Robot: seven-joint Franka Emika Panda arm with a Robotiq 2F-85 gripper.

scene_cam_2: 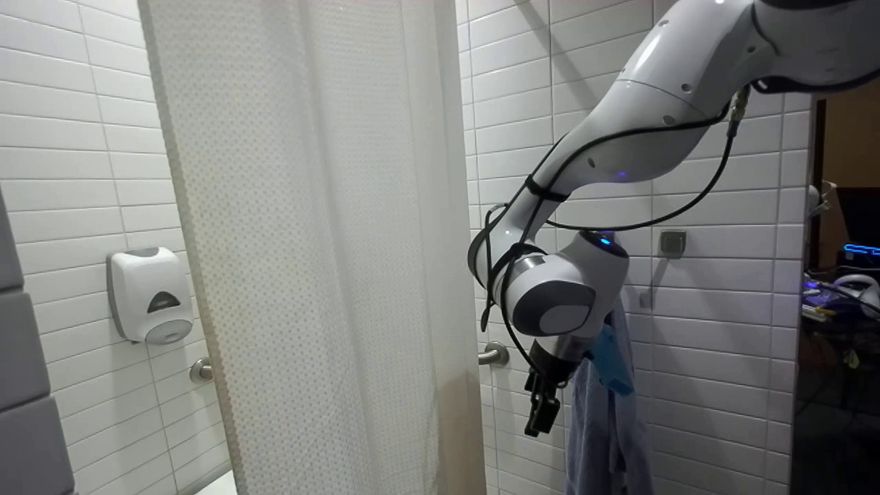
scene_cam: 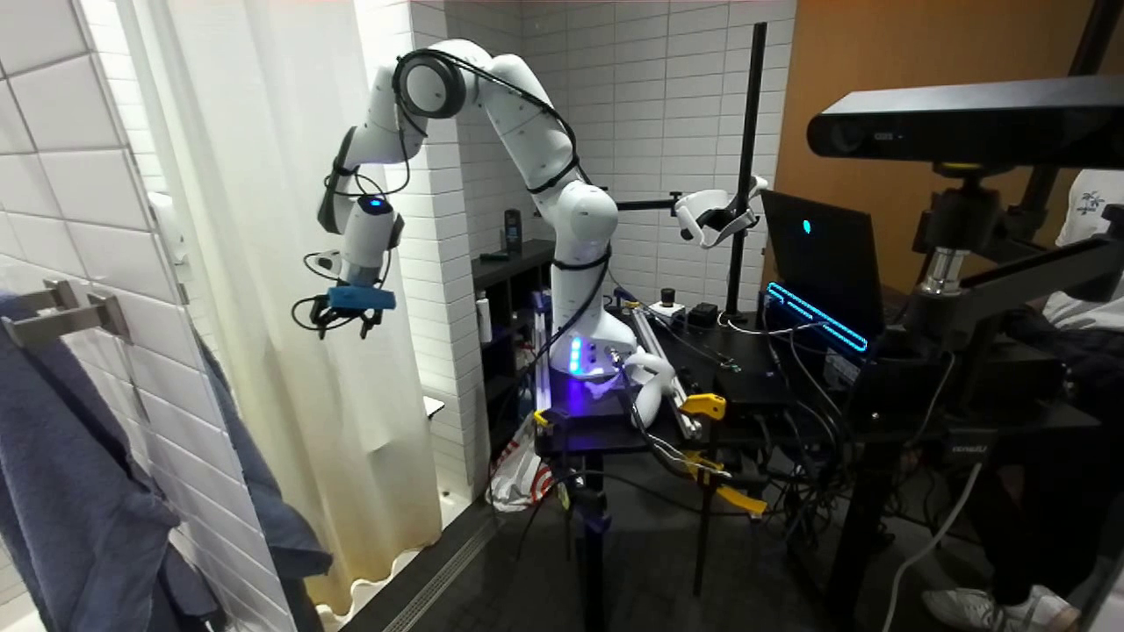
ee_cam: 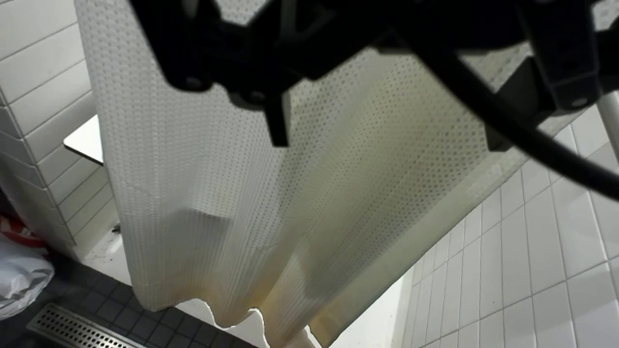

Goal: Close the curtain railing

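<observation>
Hanging from the arched arm (scene_cam: 522, 132), the gripper (scene_cam: 343, 329) points downward near the curtain (scene_cam: 268, 254), fingers (ee_cam: 276, 123) observed spread apart.

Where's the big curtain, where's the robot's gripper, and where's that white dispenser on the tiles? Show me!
Curtain (scene_cam_2: 316, 247): in an exterior view, middle of its hanging fabric.
Gripper (ee_cam: 388, 137): in the wrist view, midway between its spread fingertips.
White dispenser (scene_cam_2: 146, 290): in an exterior view, middle of its front.

Arm (scene_cam: 524, 123) in a high arch, hand (scene_cam: 343, 330) downward, fingers (ee_cam: 522, 87) well apart
</observation>
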